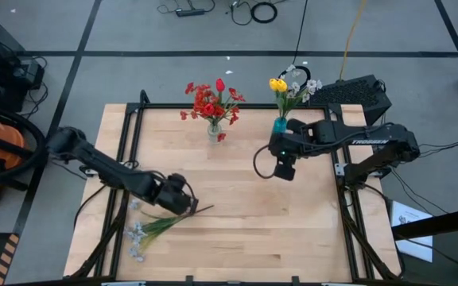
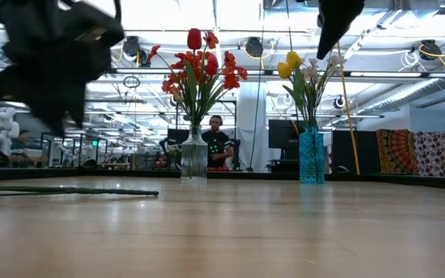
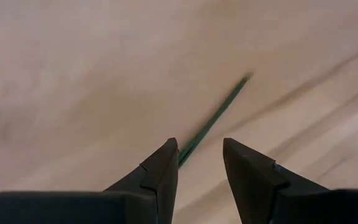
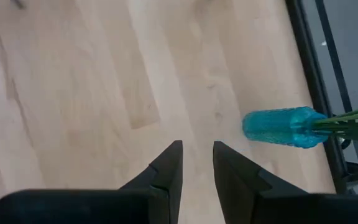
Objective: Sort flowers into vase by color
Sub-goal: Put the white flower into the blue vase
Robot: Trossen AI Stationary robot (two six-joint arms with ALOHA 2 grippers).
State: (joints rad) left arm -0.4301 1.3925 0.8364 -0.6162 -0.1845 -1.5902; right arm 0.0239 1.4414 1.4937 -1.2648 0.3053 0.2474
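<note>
Risk I see: my left gripper [image 1: 188, 203], part open and empty over the loose white-grey sprays' [image 1: 137, 235] green stems [image 3: 213, 121] near-left on the wooden table [image 1: 293, 230], may nip several. Right gripper [image 1: 284, 170], narrow and empty, hovers near the blue glass vase [image 1: 280, 125].

clear vase [image 1: 214, 131]: red flowers [image 1: 211, 101], green stems
blue vase [image 1: 280, 125]: turquoise; yellow tulips [image 1: 277, 84], white sprays [image 1: 307, 84]
loose flowers [image 1: 137, 234]: white-grey, green stems
surface [image 1: 237, 206]: pale wood grain
claws: black
</note>
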